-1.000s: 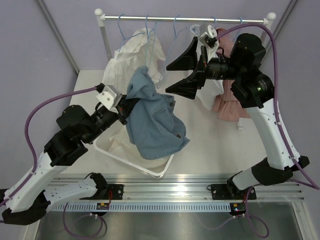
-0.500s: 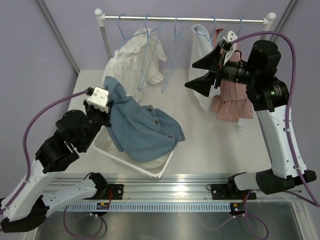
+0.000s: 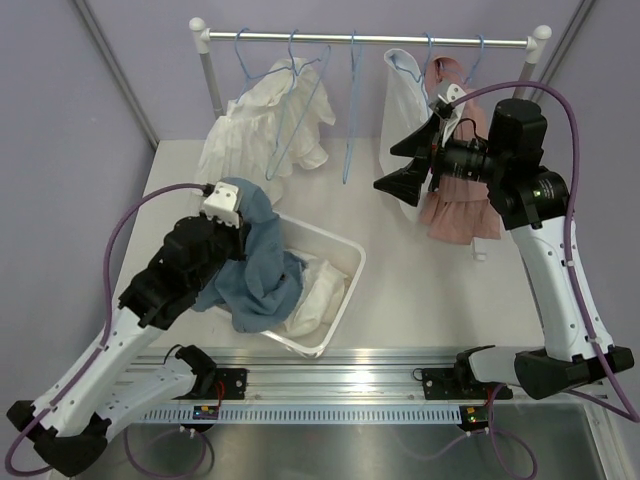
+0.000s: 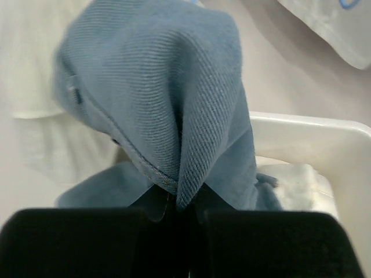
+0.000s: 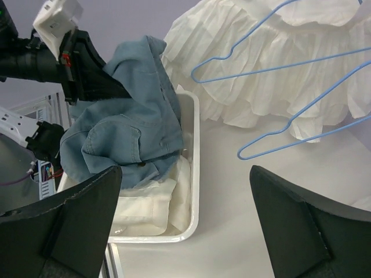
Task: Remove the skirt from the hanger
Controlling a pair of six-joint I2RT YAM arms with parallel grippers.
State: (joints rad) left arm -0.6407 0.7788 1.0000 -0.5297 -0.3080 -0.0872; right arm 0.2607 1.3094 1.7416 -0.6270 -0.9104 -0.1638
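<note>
Skirt (image 3: 262,270) is already off the hangers (image 3: 349,120) and hangs over the white bin (image 3: 352,262), pinched in the closed left gripper (image 4: 174,208). The right gripper (image 3: 402,166) stands wide apart and empty. It seems only the release is left.

**Two white-and-black arms on a silver rail**

Both arms stand on black bases bolted to the ribbed silver aluminium rail (image 3: 340,385). Above that rail, the left arm (image 3: 100,355) and the right arm (image 3: 555,280) share glossy white link shells and matte black joint housings. A thin purple cable (image 3: 118,228) loops along each. A small white camera box (image 3: 224,205) caps each wrist. The right gripper (image 3: 386,168) has broad black wedge-shaped fingers (image 3: 405,185).
</note>
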